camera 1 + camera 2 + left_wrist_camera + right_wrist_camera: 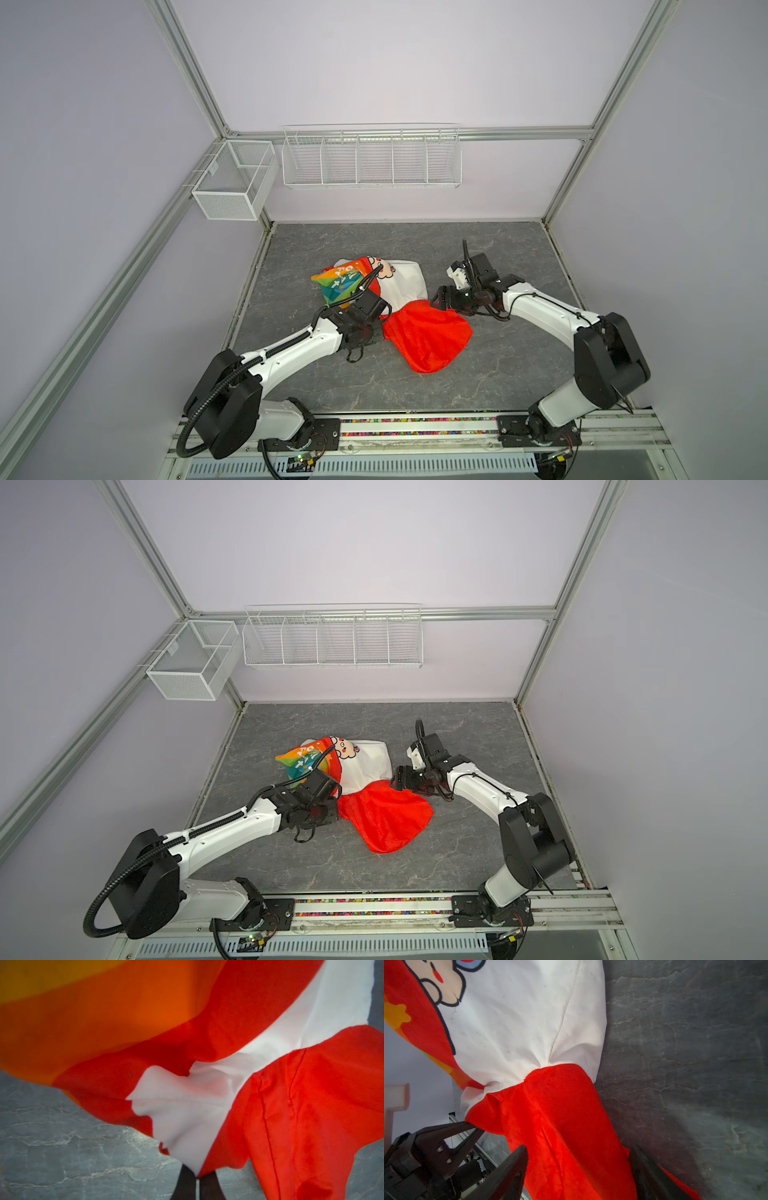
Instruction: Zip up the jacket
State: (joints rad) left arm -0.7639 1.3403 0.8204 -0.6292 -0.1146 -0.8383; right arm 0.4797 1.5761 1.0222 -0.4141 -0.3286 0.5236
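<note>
Likely, with the left gripper (197, 1175) clamped on the jacket (405, 286) and the right gripper (578, 1148) gaping astride the hood (428, 338), pulling could bunch cloth over the unseen zip.

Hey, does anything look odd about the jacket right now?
Yes. The jacket lies crumpled with its white lining up and red hood sprawled toward the front; no zipper shows. The left gripper pinches its fabric.

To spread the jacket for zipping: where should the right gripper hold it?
Probably the red hood near its seam with the white lining, from the robot's right: it lies loose inside the open right gripper, opposite the shut left gripper.
</note>
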